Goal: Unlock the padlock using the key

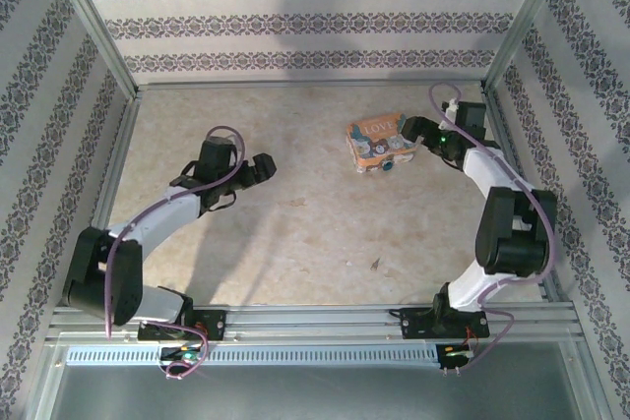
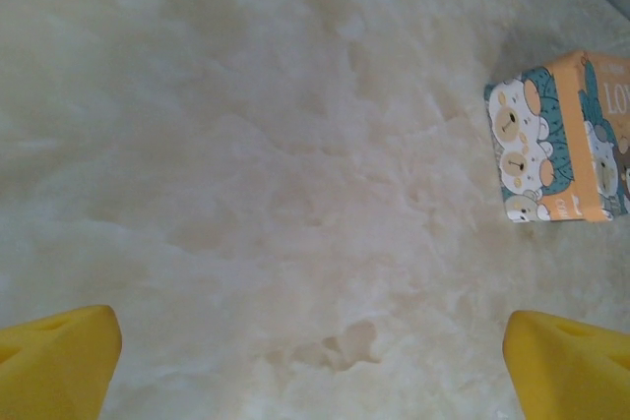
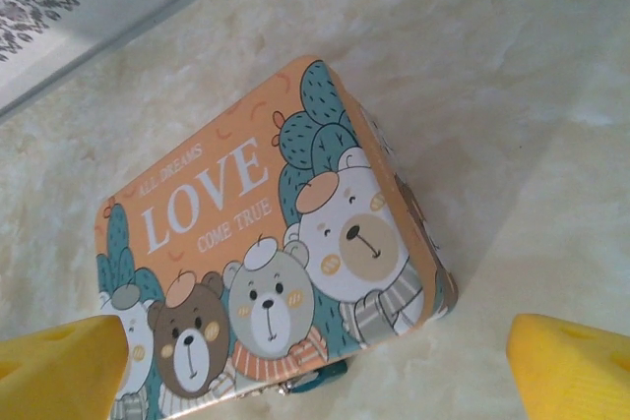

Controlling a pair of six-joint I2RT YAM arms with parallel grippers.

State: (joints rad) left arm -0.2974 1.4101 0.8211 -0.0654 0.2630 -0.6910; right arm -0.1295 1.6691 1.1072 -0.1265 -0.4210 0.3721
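The case (image 1: 379, 145) is a flat orange tin lettered "LOVE" with cartoon bears, lying right of centre at the back of the table. In the right wrist view the case (image 3: 266, 243) lies just ahead of my open right gripper (image 3: 315, 376), with no finger touching it. A small teal handle with a silvery clasp sticks out at its near edge, and the handle (image 1: 391, 166) also shows at the case's front side. My right gripper (image 1: 418, 135) sits at the case's right end. My left gripper (image 1: 261, 166) is open over bare table, and the case (image 2: 561, 140) lies far to its right.
The pale marbled table (image 1: 295, 223) has a metal-framed rim and patterned walls on three sides. A small dark speck (image 1: 375, 264) lies toward the front. The right wall (image 1: 512, 115) stands close behind my right gripper.
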